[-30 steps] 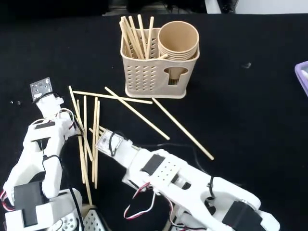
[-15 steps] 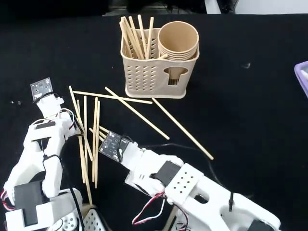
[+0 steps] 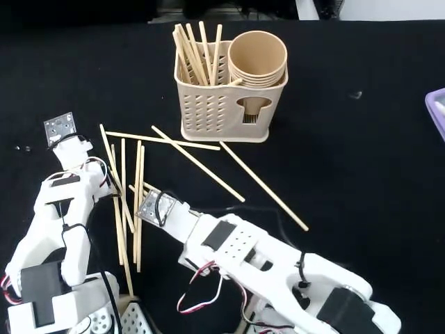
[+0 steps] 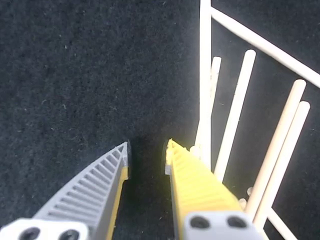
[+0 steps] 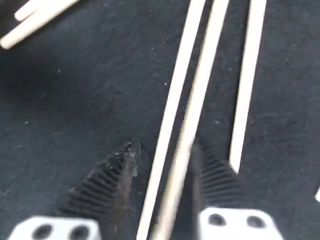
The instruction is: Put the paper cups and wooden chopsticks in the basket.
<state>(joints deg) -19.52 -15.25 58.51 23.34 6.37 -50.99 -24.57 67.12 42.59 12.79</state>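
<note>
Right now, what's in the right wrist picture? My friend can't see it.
The right gripper, jaws open, sits over a black table with two wooden chopsticks running between its jaws. A third chopstick lies beside them, and more chopstick ends lie farther off.

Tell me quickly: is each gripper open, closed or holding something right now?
Left gripper: open, holding nothing.
Right gripper: open, straddling two chopsticks lying on the table.
</note>
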